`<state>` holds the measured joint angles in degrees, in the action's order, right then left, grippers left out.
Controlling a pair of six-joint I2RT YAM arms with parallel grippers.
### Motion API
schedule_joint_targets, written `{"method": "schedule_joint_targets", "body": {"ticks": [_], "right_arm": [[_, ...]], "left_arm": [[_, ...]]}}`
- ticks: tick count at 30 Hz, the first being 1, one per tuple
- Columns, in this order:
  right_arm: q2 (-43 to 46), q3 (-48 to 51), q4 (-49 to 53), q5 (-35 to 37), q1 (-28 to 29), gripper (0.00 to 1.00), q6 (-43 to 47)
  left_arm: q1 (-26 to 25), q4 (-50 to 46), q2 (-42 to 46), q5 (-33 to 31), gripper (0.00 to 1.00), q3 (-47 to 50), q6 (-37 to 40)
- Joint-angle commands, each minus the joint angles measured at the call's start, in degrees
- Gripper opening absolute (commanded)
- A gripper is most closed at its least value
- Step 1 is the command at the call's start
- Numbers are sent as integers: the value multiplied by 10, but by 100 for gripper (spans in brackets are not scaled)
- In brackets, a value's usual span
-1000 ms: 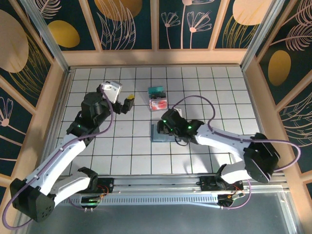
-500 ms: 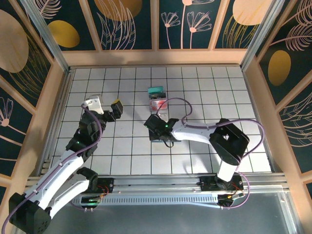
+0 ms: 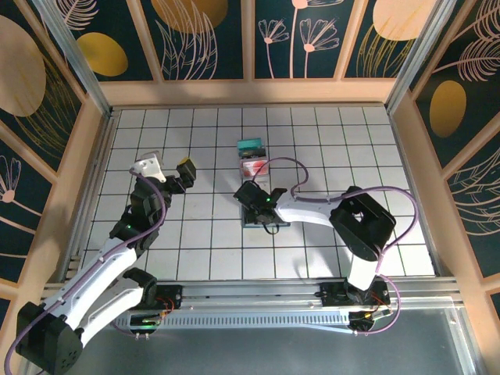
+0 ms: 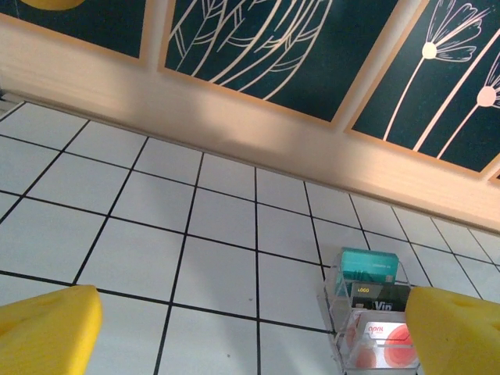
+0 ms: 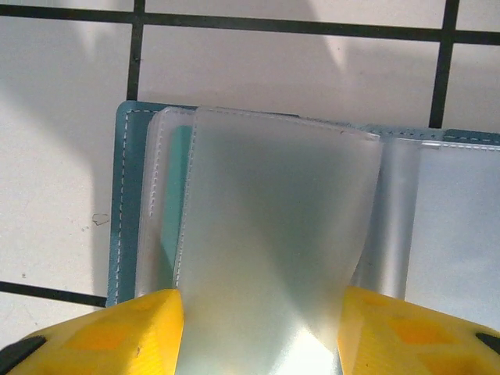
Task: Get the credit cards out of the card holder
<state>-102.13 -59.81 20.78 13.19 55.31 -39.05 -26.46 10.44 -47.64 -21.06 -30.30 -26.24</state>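
Right wrist: card holder (image 5: 273,219) cropped btm.

Tiled table (image 3: 203,234), boxed in by wooden walls (image 3: 250,92) on the far, left and right sides.

- Left gripper (image 4: 250,336): jaws wide, bare tiles ahead up to the far wall.
- Teal card (image 3: 251,146) and whitish-pink card (image 3: 254,166) lie close together, far centre.
- Card holder (image 3: 262,216) lies open at centre. Right gripper (image 5: 258,332) is on it, a clear sleeve (image 5: 273,234) bowed up between its fingers.
- Right arm (image 3: 312,212) and its looping cable (image 3: 289,161) block centre-right.
- Left arm (image 3: 101,258) crosses near-left.
- Open ground: far-left, far-right, near-centre tiles.
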Motion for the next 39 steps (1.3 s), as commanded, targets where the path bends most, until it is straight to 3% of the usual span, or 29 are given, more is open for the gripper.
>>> {"method": "schedule_joint_targets", "body": {"ticks": [1,3,6,15,19,26,39], "right_arm": [[0,11,7,-3,-4,56,8],[-4,11,11,-1,-3,54,11],[-3,17,-1,-16,-3,38,17],[51,54,-76,-91,3,29,88],[65,63,-65,-69,2,31,99],[68,52,-35,-15,-3,40,88],[114,83,-24,12,-30,39,60]], "left_arm": [[-1,16,3,-2,99,2,-7],[-1,18,3,6,99,4,-7],[-1,25,2,30,99,8,-7],[-1,34,-10,70,99,19,-4],[-18,25,-26,58,99,23,-17],[-93,8,-85,-17,99,18,-35],[-158,-18,-196,-52,99,-18,-30]]}}
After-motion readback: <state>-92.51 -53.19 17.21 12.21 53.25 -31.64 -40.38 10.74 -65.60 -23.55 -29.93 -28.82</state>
